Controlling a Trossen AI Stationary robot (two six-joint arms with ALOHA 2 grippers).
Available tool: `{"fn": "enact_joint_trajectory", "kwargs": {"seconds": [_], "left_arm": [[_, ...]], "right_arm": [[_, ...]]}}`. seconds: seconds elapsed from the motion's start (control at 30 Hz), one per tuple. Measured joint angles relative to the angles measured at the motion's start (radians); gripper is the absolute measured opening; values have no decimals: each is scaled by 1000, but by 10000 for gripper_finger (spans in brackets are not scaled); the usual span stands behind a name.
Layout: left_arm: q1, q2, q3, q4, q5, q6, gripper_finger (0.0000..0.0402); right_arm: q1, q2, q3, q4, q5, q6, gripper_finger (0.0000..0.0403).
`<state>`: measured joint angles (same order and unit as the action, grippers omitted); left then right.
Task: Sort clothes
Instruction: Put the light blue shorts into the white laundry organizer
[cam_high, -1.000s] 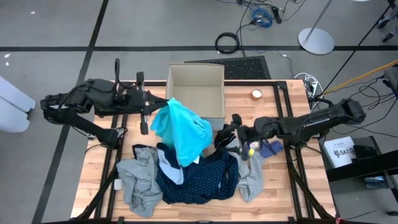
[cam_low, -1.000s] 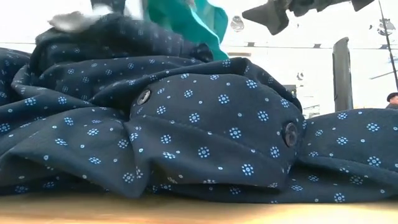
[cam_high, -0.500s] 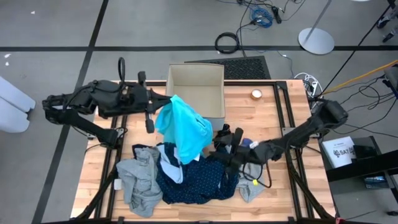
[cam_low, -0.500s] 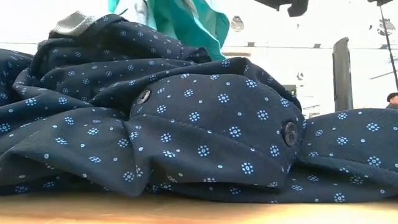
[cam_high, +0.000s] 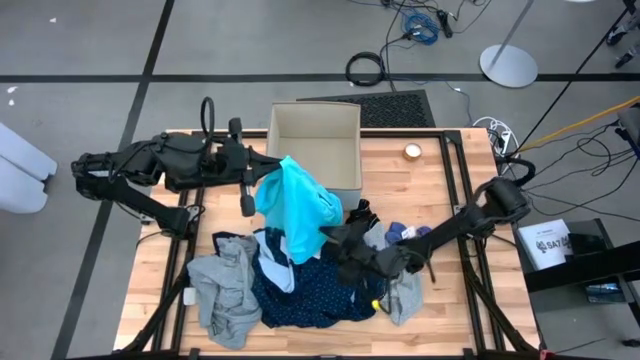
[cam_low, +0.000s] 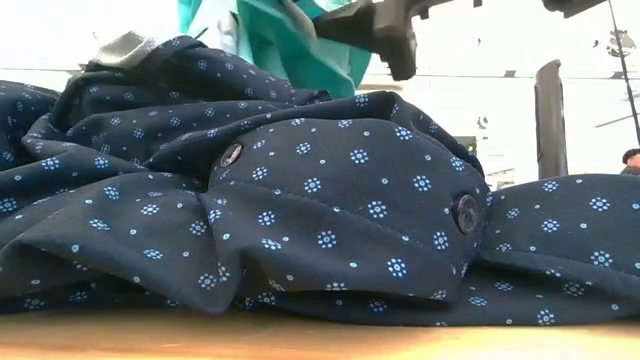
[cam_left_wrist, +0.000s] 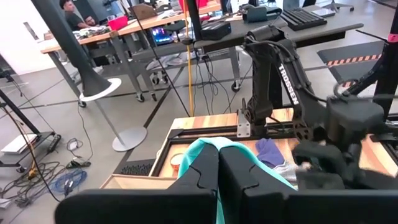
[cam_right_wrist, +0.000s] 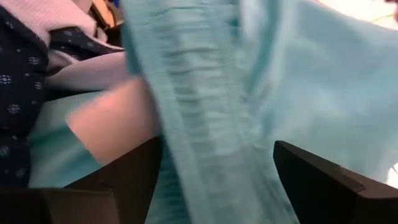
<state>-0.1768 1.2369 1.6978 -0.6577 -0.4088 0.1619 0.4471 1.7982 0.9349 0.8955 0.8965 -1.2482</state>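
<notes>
Left arm stretched in from the left edge, wrist level, left claw clamped tight, fingers pressed together; right arm reaching low toward centre, right claw spread wide, fingers well apart.

Robotics laboratory: wooden rig table on a grey taped floor, loose cables, far workbenches carrying equipment.
</notes>
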Motion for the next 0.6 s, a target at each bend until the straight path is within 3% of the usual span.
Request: {"fn": "enact_joint_trajectory", "kwargs": {"seconds": [0.13, 0.3, 0.33, 0.43, 0.6], "left_arm": [[0, 0, 0, -14, 0, 0, 0], [1, 0, 0, -41, 1, 1, 0], [0, 0, -1, -45, 1, 1, 0], [0, -4, -1, -73, 12, 0, 0], [0, -18, -1, -267, 12, -30, 0]], "right_arm": [[-2, 46, 41, 90, 54, -60, 233], [1, 9, 47, 197, 109, -112, 44], [5, -14, 43, 199, 108, -126, 23], [10, -83, 42, 202, 128, -99, 7], [24, -229, 42, 149, 157, 0, 2]]}}
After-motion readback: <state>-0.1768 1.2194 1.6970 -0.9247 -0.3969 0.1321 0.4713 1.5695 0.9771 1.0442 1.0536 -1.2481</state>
